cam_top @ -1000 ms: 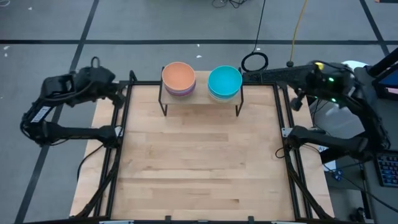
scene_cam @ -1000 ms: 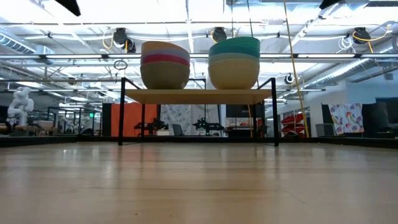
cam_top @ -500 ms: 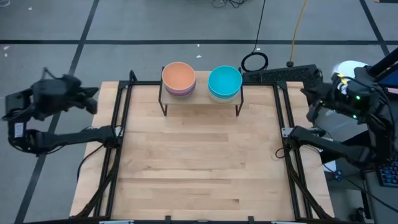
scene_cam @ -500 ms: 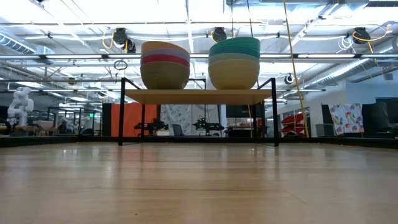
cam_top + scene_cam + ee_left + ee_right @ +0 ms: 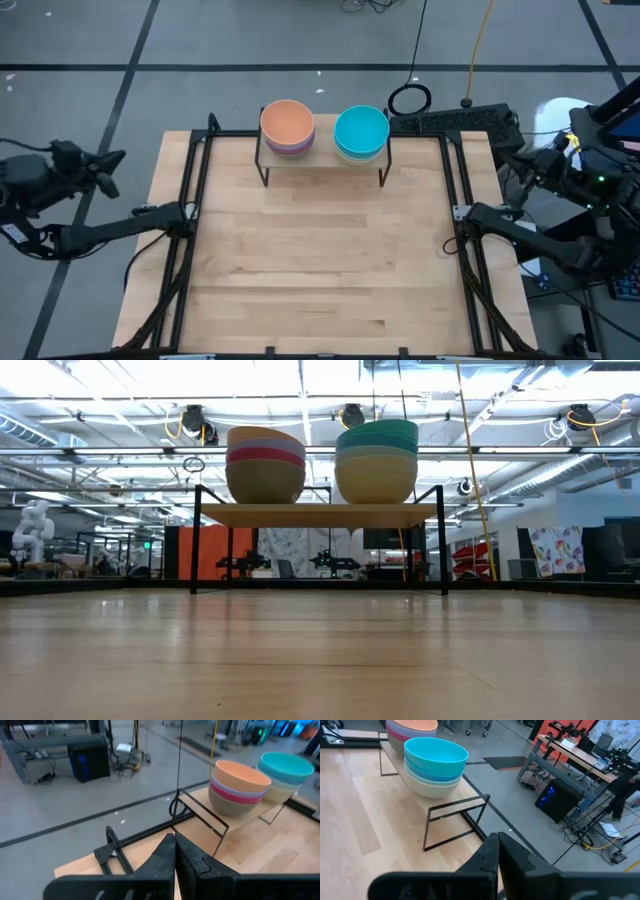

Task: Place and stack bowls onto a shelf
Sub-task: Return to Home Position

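Low view: bare wood table (image 5: 320,660) up front, then the shelf (image 5: 318,515) near the far edge, w/ ceiling lights & workshop clutter beyond. Two bowl stacks sit on its plank, side by side, w/ a gap between them.

Left stack, top to bottom: orange bowl (image 5: 287,122), lavender bowl (image 5: 224,785), magenta bowl (image 5: 235,796), olive-grey bowl (image 5: 231,808). Right stack: cyan bowl (image 5: 361,129) on top, a 2nd blue one nested right under it, paler bowls below, cream bowl (image 5: 375,482) at the base.

High view: black frame rails (image 5: 190,230) run along both table sides, btwn each arm base & the wood. A coiled black cable (image 5: 408,98) lies on the floor just behind the shelf.

Both arms are off the table, well apart from the shelf. Left gripper (image 5: 175,847) hangs over the floor beyond the table's left edge, pointing toward the shelf's near-left corner, fingers pressed together, holding nothing. Right gripper (image 5: 498,845) is out past the right edge, aimed at the cyan stack, its fingers also squeezed tight & empty.
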